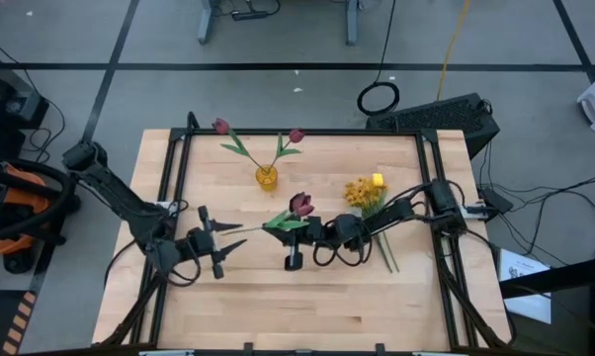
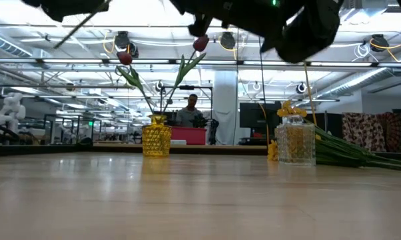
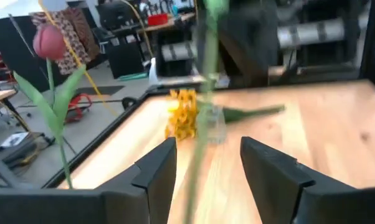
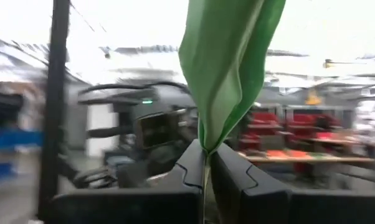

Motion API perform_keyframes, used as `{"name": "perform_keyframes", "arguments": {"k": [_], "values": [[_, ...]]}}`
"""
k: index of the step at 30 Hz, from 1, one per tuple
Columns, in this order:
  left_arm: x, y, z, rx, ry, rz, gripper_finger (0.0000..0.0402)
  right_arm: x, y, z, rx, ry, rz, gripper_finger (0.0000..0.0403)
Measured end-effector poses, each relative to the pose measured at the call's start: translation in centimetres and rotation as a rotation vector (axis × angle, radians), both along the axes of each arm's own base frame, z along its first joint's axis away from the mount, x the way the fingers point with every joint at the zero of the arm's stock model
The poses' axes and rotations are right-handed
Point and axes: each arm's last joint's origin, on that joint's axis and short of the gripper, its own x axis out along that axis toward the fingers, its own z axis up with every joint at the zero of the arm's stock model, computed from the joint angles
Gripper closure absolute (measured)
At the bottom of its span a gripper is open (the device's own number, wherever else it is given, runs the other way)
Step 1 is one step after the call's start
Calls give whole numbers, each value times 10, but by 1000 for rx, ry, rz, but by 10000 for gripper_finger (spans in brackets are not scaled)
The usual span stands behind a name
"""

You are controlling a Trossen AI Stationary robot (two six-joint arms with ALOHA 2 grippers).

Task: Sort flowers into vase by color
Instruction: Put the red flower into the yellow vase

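Note:
A dark-red tulip [image 1: 300,205] hangs over the middle of the table, with my right gripper [image 1: 297,226] shut on it at its leaves. Its thin stem [image 3: 203,134] runs on between the fingers of my open left gripper [image 1: 240,235]; I cannot tell whether it touches them. Two more red tulips [image 1: 220,127] [image 1: 296,135] stand with their stems in the yellow vase [image 1: 266,178]. Yellow flowers [image 1: 365,192] sit by a clear glass vase [image 2: 295,140], and their green stems [image 2: 360,155] lie on the table. My right gripper pinches the tulip between its two fingers where the green leaf [image 4: 206,146] meets the stem. The fingers come from the table's right side, slanting upward. The leaf stands up past the fingertips. The tulip is lifted clear of the table.
The yellow vase stands at the far middle of the table, and the glass vase with the yellow flowers is to its right, under my right arm. A black rail [image 1: 278,132] frames the table. Bare wood [image 1: 297,307] lies along the near edge.

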Motion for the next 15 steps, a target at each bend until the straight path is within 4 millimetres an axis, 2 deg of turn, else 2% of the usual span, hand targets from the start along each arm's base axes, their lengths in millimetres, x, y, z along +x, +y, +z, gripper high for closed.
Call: {"name": "perform_keyframes", "arguments": {"k": [5,8,11,15], "values": [[-5,3,-15,16,101,7,215,-8,-7,33,-77,141,-188,395],[-7,6,-22,0,147,30,215,-14,-21,50,-95,237,-327,395],[-9,8,-27,-11,175,47,215,-18,-40,57,-87,296,-412,395],[-10,9,-29,-25,178,51,215,-17,-67,58,-58,307,-471,395]]}}
